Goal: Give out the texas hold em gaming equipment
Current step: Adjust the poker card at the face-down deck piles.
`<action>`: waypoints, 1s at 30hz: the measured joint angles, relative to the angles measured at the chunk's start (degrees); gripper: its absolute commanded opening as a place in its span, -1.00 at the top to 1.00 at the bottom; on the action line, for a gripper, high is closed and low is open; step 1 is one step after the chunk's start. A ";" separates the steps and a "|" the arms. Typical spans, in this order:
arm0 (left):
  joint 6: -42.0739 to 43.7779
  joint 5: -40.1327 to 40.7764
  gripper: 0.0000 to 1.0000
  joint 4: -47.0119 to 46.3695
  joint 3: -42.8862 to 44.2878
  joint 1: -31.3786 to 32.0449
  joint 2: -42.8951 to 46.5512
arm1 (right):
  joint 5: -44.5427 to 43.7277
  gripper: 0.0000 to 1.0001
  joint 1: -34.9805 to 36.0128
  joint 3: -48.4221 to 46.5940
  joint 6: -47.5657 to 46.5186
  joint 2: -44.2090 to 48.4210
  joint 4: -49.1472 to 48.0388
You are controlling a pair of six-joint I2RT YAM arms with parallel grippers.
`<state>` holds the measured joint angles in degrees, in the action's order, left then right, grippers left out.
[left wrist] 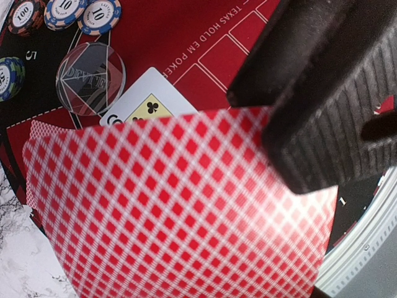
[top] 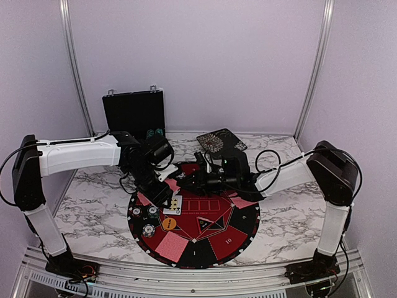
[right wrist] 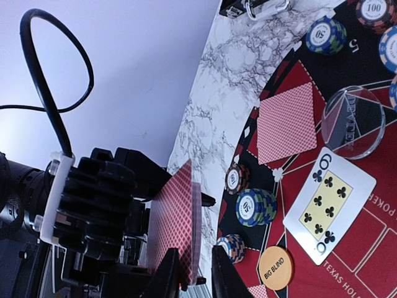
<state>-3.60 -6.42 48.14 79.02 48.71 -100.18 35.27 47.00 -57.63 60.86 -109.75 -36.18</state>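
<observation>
As the two arms meet over the far half of the round mat [top: 217,231], the left gripper [left wrist: 298,136] is clamped on a thin pack of red-backed cards [left wrist: 173,211], its fingers holding the pack by opposite edges. Seen from the right wrist, the pack stands on edge, its long axis running straight up and away from the right gripper [right wrist: 193,251], whose two fingers sit one on each side of the pack's near edge. The jaws stand only narrowly apart. One finger looks to be against the cards and a sliver of gap shows at the other, so whether they already pinch cannot be told. The pack lies squarely in the right gripper's bite, its broad faces turned toward the two fingers, with the left gripper's body just beside it. The right arm is therefore the one placed to draw a card off, probably by sliding it along that long axis out of the left's hold. Below on the mat lie a face-up six of clubs [right wrist: 329,205], a face-down card [right wrist: 286,123], a clear disc [right wrist: 355,121], an orange Big Blind disc [right wrist: 276,268] and striped chips [right wrist: 254,207]; the deal looks partly done
</observation>
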 measured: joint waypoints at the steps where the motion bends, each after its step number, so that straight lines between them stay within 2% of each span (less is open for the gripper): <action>1: 0.00 0.00 0.31 0.00 0.00 -0.02 0.00 | -0.02 0.66 0.00 -0.02 0.00 0.00 0.02; 8: 0.02 0.00 0.31 -0.02 0.00 0.00 0.00 | -0.15 0.66 -0.02 -1.09 0.00 -0.07 0.33; 30: 0.02 0.00 0.31 -0.02 0.00 -0.02 0.00 | -1.42 0.92 -0.02 -1.46 -0.48 -0.07 1.25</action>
<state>-3.57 -6.42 48.12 79.02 48.69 -100.18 33.85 46.98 -59.09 60.38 -109.82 -34.94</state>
